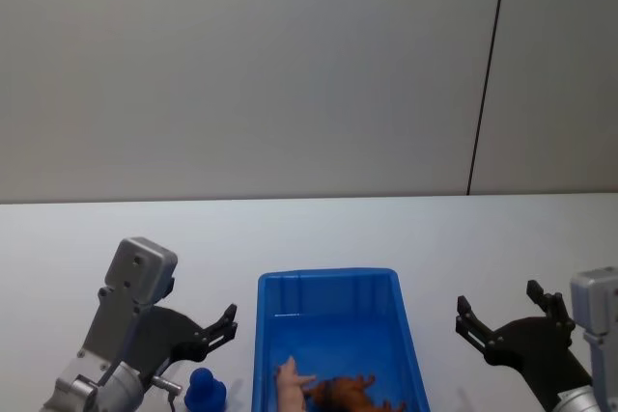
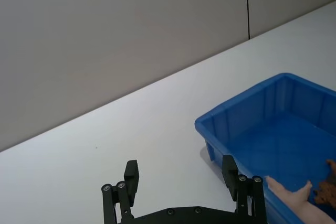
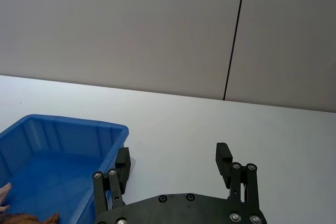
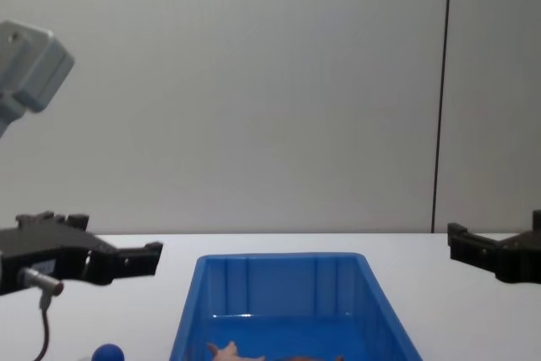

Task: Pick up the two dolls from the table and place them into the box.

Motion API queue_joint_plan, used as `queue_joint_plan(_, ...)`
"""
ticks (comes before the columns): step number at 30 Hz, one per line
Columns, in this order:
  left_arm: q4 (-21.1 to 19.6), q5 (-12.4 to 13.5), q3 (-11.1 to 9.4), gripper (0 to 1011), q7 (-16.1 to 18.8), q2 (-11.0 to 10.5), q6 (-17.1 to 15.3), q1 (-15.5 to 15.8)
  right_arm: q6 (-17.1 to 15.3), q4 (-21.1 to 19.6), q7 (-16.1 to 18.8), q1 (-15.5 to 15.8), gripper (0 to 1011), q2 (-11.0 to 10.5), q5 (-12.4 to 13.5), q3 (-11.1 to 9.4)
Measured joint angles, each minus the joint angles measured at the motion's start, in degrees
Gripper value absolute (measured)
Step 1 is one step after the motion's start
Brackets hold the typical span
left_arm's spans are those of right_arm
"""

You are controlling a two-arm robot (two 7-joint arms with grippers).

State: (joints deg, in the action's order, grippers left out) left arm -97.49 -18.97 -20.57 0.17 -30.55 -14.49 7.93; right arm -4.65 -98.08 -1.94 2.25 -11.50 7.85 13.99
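Note:
The blue box (image 1: 328, 278) stands at the near middle of the white table. Both dolls lie on its floor at the near end. The pale pink doll (image 1: 290, 377) is on the left and the brown shaggy doll (image 1: 350, 394) is beside it on the right. My left gripper (image 1: 228, 325) hovers open and empty just left of the box. My right gripper (image 1: 497, 311) hovers open and empty to the right of it. The left wrist view shows the open gripper (image 2: 180, 167) beside the box (image 2: 236, 104), with the pink doll (image 2: 291, 195) inside.
A small dark blue object (image 1: 205, 393) sits on the table left of the box, under my left arm. The white tabletop (image 1: 319, 229) runs back to a plain grey wall. A thin dark seam (image 1: 488, 69) runs down the wall.

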Motion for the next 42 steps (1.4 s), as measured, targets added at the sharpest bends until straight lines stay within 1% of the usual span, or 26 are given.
queue_joint_plan(6,0.99,-1.63,0.7,1001,-1.91,-0.9,-1.57,-0.45,0.0,-0.03,-0.03,0.03,1000,-0.02,0.0,0.0)
queue_joint_plan(21,3.09,-4.56,1.45,1001,-5.79,-1.85,-2.76,-1.44,0.0,-0.03,-0.07,0.05,1000,-0.02,-0.01,0.0)
queue_joint_plan(29,4.17,-5.34,1.53,1001,-7.18,-1.91,-3.18,-1.72,0.0,-0.03,-0.07,0.05,1000,-0.02,-0.01,0.01)
queue_joint_plan(36,5.2,-5.51,1.51,1000,-8.24,-1.77,-3.41,-1.81,0.0,-0.02,-0.07,0.05,1001,-0.02,-0.01,0.01)
queue_joint_plan(38,5.35,-5.52,1.5,981,-8.41,-1.73,-3.46,-1.81,0.0,-0.02,-0.07,0.05,1001,-0.02,-0.01,0.01)
queue_joint_plan(40,5.62,-5.52,1.47,929,-8.76,-1.67,-3.55,-1.81,0.0,-0.02,-0.07,0.05,1001,-0.02,-0.01,0.01)
queue_joint_plan(42,5.76,-5.52,1.45,907,-8.98,-1.63,-3.62,-1.8,0.0,-0.02,-0.07,0.05,1000,-0.02,-0.01,0.01)
